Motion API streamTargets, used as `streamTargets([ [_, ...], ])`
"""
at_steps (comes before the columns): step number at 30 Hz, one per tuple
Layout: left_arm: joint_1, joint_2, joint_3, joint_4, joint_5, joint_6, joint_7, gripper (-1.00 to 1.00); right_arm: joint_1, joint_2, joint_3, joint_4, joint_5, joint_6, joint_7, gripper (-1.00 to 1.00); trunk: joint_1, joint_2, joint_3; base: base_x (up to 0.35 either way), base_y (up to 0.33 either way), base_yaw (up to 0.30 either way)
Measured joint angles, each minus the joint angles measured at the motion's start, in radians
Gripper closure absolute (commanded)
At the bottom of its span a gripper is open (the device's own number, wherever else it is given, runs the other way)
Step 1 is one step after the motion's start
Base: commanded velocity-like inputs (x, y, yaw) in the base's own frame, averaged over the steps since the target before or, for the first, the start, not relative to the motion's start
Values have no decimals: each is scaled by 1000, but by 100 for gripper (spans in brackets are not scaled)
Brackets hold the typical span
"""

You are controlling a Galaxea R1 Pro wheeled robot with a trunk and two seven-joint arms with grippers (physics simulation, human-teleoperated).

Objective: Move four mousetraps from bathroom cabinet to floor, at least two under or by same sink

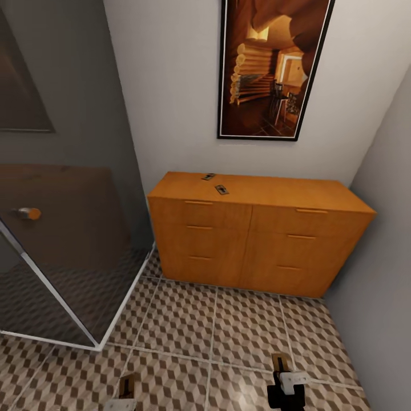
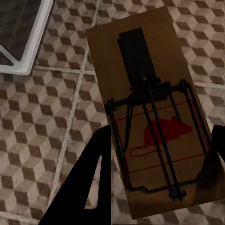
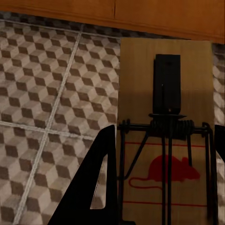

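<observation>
An orange wooden cabinet with drawers stands against the far wall. Two mousetraps lie on its top near the left end. My left gripper is well above the bathroom floor and shut on a third mousetrap. This one is a brown wooden slab with a wire spring and a red mouse print. My right gripper is shut on a fourth mousetrap, in front of the cabinet. The bathroom sink is out of view.
A glass shower enclosure with a white frame takes up the left side. A framed picture hangs above the cabinet. A grey wall closes the right side. Open cube-patterned tiles lie between me and the cabinet.
</observation>
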Motion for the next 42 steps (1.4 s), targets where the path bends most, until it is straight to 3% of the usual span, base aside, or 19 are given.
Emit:
streamTargets([
  [42,0,-1,0,0,0,0,0,100,0,0,0,2,0,0,-1,100,0,0,0,0,0,257],
])
